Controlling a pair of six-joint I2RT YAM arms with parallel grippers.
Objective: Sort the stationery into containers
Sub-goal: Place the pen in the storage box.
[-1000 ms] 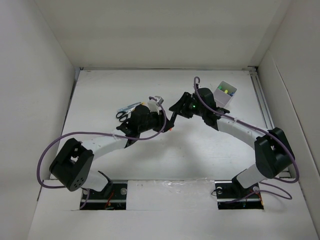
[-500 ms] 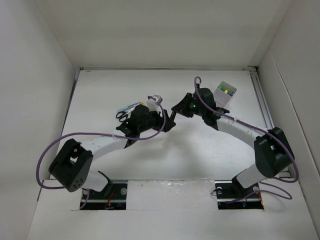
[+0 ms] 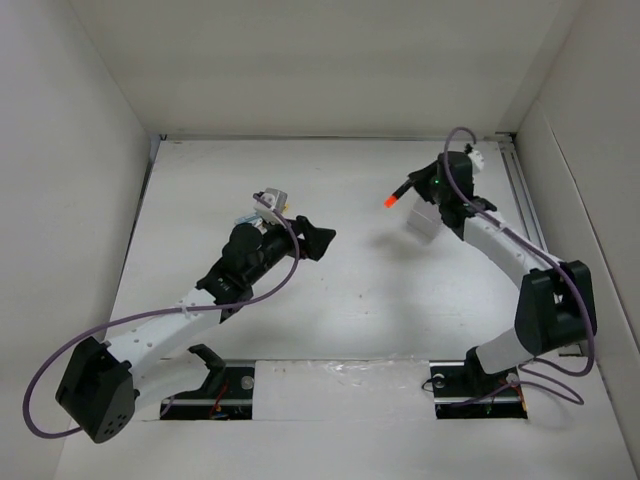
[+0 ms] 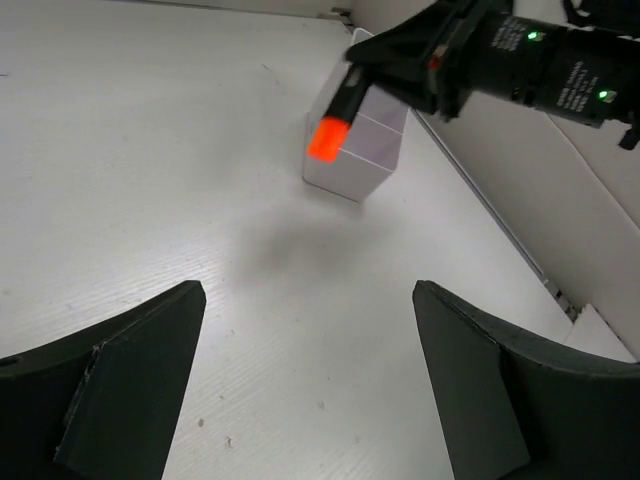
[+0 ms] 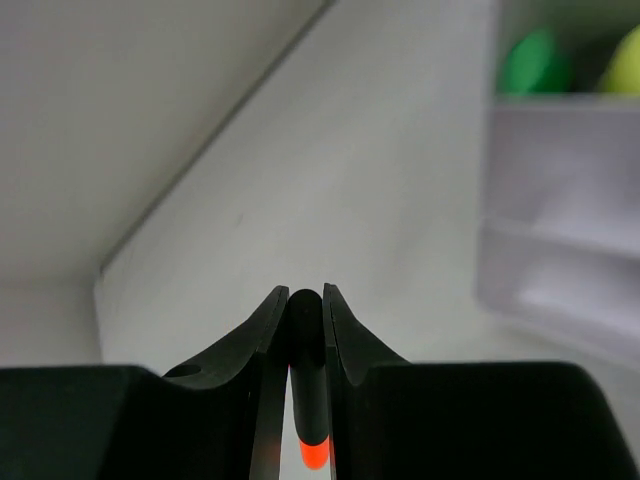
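My right gripper (image 3: pixel 412 186) (image 5: pixel 305 295) is shut on the orange-and-black marker (image 3: pixel 390 200) (image 5: pixel 306 400) and holds it in the air, orange tip pointing left and down. In the left wrist view the marker (image 4: pixel 330 125) hangs just in front of the white divided box (image 4: pixel 360 165) (image 3: pixel 423 224). The box (image 5: pixel 560 240) has a green end (image 5: pixel 530 62) and a yellow end (image 5: pixel 625 60) showing in its far compartment. My left gripper (image 3: pixel 318 242) (image 4: pixel 310 290) is open and empty above the bare table, left of the marker. Other stationery is partly hidden.
White walls enclose the table on the left, back and right; the right wall (image 4: pixel 560 190) runs close behind the box. The left arm (image 3: pixel 200 300) stretches diagonally across the left half. A purple cable (image 3: pixel 470 150) loops over the right wrist.
The left gripper opened, let go of the marker and drew back to the left. The right gripper, shut on the marker, carried it up and right toward the box.
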